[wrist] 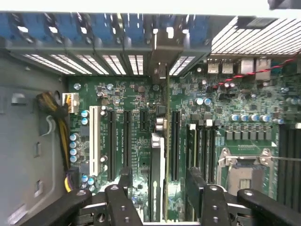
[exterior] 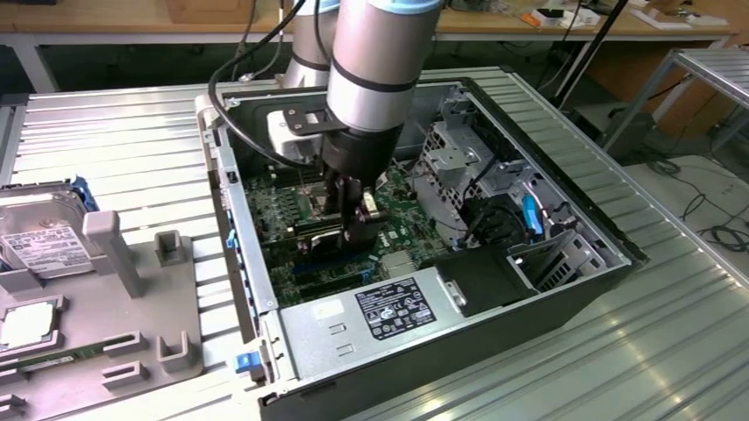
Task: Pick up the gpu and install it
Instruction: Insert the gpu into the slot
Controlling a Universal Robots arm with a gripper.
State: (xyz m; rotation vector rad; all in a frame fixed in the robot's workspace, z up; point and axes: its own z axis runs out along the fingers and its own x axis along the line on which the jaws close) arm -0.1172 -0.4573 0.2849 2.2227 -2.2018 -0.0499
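An open computer case (exterior: pixel 550 289) is laid on its side on the ribbed metal counter (exterior: pixel 117 132), at the centre of the exterior view, so that the motherboard (exterior: pixel 287 215) faces upward and can be reached from above. The arm (exterior: pixel 368 70) is lowered from the top centre of that frame straight into the case, and the gripper (exterior: pixel 354 230) is seen deep inside, just above the green board. In the wrist view the gpu (wrist: pixel 165 141) is seen edge-on as a thin card standing upright at the centre of the frame, running from the lower middle up toward the slotted rear panel (wrist: pixel 117 63) across the upper part; its silver end bracket (wrist: pixel 161 56) is lined up with one of the rear openings. The card is judged to be standing vertically so that its lower edge can meet a long expansion slot (wrist: pixel 175 146) on the board. The two black fingers (wrist: pixel 123 181) are seen at the lower centre of the wrist view, one on each side of the card and widely spaced, and they appear to be open around the gpu, which lies directly between them. Whether the card is fully seated in its slot cannot be told. At the far left of the exterior view a grey fixture (exterior: pixel 105 289) is seen with a hard drive (exterior: pixel 41 237) resting in it.
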